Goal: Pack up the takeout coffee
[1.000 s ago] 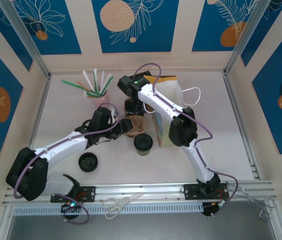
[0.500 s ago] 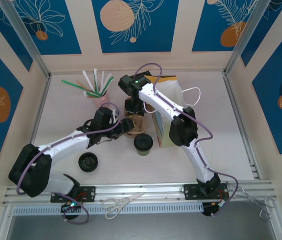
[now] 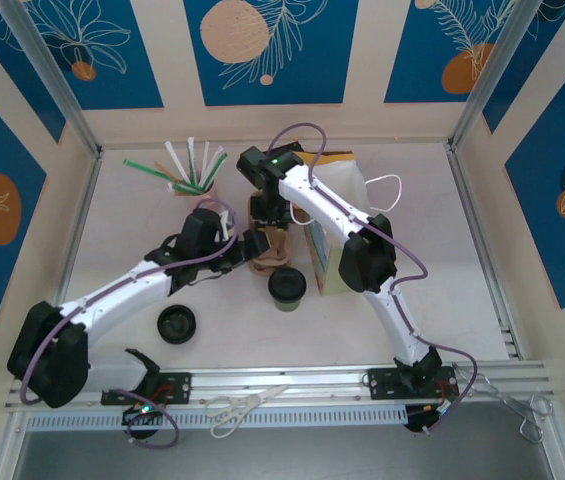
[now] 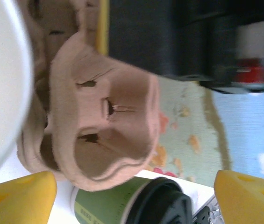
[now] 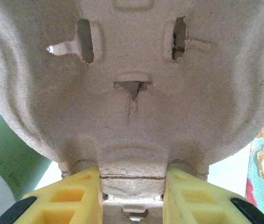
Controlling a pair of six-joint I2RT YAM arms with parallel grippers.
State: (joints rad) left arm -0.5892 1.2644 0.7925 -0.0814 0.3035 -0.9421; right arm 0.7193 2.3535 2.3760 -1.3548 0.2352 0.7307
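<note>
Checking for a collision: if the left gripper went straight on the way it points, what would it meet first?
Most likely the pulp cup carrier, right ahead of the left gripper's open fingers. The lidded takeout coffee sits close beside that line, so depth leaves doubt.

White desk (image 3: 122,250) carries: takeout coffee (image 3: 287,287), centre; loose black lid (image 3: 176,324), near left; pink cup of straws (image 3: 200,195), far left; patterned bag (image 3: 347,190), right of centre. Cup carrier (image 3: 272,255): desk contact undetermined.
</note>
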